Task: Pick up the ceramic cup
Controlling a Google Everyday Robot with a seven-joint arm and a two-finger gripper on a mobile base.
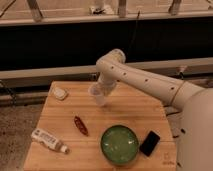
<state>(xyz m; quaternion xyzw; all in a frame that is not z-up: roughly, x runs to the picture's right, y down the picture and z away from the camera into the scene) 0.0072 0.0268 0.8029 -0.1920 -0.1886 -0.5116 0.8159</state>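
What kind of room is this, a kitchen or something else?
Probably a lab or test space, not a kitchen: a wooden table holds unrelated items, a green bowl and a phone, while the gripper is at the ceramic cup.

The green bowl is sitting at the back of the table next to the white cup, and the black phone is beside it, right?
Not quite. The camera view shows the green bowl at the front edge of the table, away from the ceramic cup. The cup is further back, at the gripper. The black phone is indeed beside the bowl.
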